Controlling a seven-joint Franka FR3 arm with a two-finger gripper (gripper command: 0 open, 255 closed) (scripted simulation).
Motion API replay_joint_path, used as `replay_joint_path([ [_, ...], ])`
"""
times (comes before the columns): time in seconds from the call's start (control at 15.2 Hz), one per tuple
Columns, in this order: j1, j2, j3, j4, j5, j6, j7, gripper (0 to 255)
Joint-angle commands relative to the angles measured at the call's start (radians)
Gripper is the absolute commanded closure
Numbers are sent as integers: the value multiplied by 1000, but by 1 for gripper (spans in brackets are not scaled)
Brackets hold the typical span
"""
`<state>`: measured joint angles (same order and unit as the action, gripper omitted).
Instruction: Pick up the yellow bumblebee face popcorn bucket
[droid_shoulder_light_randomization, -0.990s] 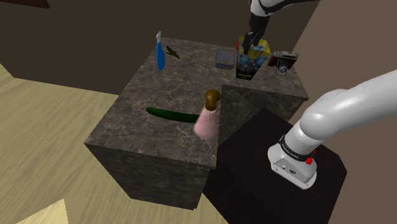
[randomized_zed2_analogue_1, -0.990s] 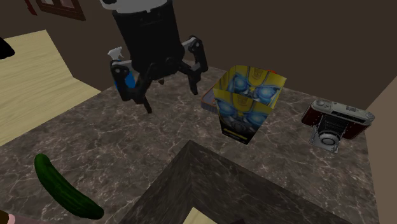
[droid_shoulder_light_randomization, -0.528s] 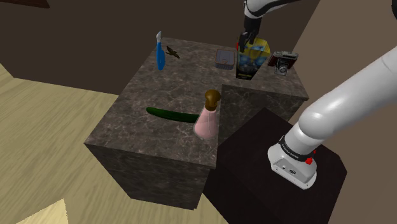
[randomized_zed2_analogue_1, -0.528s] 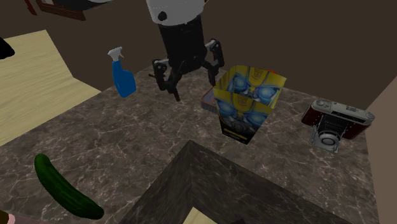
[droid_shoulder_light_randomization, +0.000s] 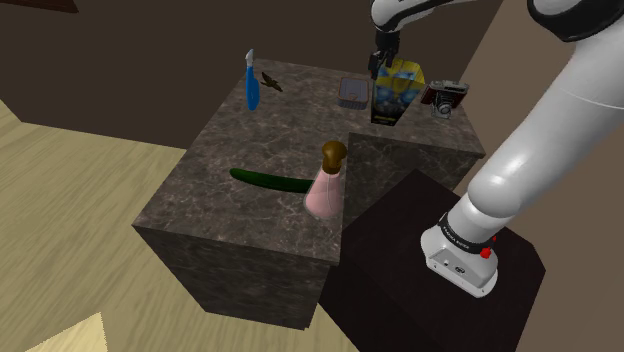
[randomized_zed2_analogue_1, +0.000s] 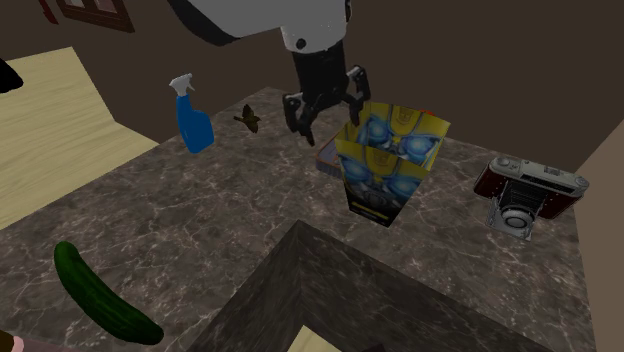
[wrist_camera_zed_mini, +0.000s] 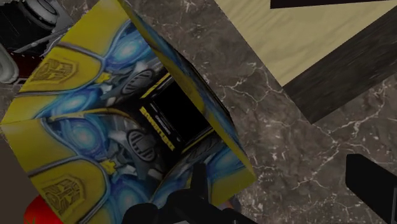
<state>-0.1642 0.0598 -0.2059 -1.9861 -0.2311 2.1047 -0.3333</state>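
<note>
So compared to a second ago the gripper (randomized_zed2_analogue_1: 327, 112) has slid across from over by the blue spray bottle (randomized_zed2_analogue_1: 192, 118) and now hangs right at the popcorn bucket (randomized_zed2_analogue_1: 390, 160), at roughly its 10 o'clock in the second exterior view. That uncovers the spray bottle and a little brown thing (randomized_zed2_analogue_1: 249, 119) next to it. The claw is spread wide. In the wrist view the gripper (wrist_camera_zed_mini: 283, 191) has one finger over the bucket's rim and the other out over bare counter, with the bucket (wrist_camera_zed_mini: 114, 114) wall between them; whether anything touches is hard to say. The bucket itself hasn't budged: it stands upright, yellow with blue robot-face art, near the far edge of the dark marble counter (droid_shoulder_light_randomization: 260, 130). In the shoulder view, closest in is the dark stand (droid_shoulder_light_randomization: 400, 270). Next comes a pink bottle (droid_shoulder_light_randomization: 325, 185) with a brown cap, then a cucumber (droid_shoulder_light_randomization: 270, 180) lying at its 9 o'clock. The back row has the spray bottle (droid_shoulder_light_randomization: 252, 85), the brown thing (droid_shoulder_light_randomization: 271, 81) and a grey tin (droid_shoulder_light_randomization: 353, 93). The tin sits just beside the bucket (droid_shoulder_light_randomization: 395, 92) at its 9 o'clock, with the gripper (droid_shoulder_light_randomization: 380, 65) above them and a camera (droid_shoulder_light_randomization: 447, 98) at the bucket's 3 o'clock. The floor (droid_shoulder_light_randomization: 70, 170) is pale wood and the walls are brown.
</note>
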Motion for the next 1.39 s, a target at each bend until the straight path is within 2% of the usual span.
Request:
replay_joint_path([
  [0.0, -14, 74, -12, 64, 4, 14, -19, 0],
  [0.53, -18, 116, -13, 12, 0, 106, -3, 0],
  [0.66, -19, 116, -13, 12, 0, 106, -3, 0],
  [0.73, -18, 115, -13, 10, 0, 108, -2, 255],
  [1.32, -19, 116, -13, 12, 0, 106, -3, 255],
])
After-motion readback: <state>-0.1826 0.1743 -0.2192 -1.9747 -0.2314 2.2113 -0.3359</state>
